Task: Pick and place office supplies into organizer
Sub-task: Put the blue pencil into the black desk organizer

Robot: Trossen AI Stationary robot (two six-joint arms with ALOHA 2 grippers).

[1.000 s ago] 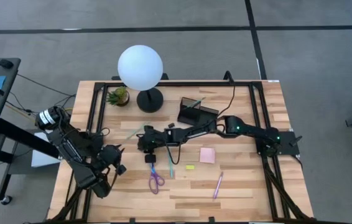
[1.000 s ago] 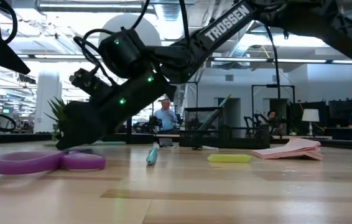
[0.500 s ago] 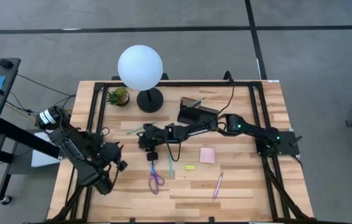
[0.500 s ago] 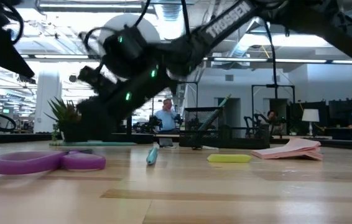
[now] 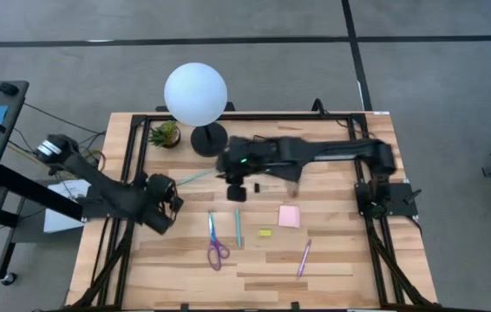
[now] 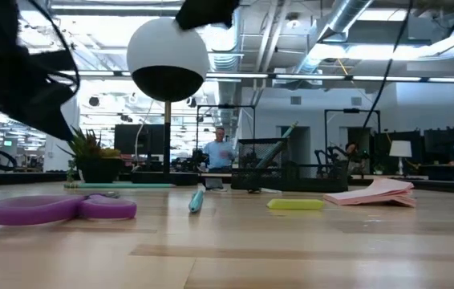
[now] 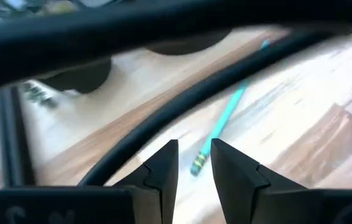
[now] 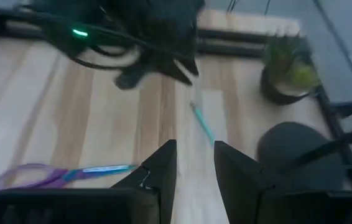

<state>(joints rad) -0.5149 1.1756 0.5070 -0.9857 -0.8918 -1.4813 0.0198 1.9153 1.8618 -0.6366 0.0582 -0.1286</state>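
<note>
Hovering empty near the table's left edge, the left gripper [image 5: 166, 211] has its fingers slightly parted, with a teal pen [image 5: 195, 178] lying just ahead, while the right gripper [image 5: 236, 191], also parted and empty, hangs high up, well behind the purple-handled scissors [image 5: 215, 243] near the organizer [image 5: 273, 154].

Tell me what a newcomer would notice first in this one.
The big white globe lamp at the table's far edge dominates, with a small potted plant beside it. Next come the two dark arms meeting mid-table: the left pincer close to a thin teal pen, the right pincer raised near the lamp's base. Purple scissors and a pink sticky pad lie loose nearer the front.
</note>
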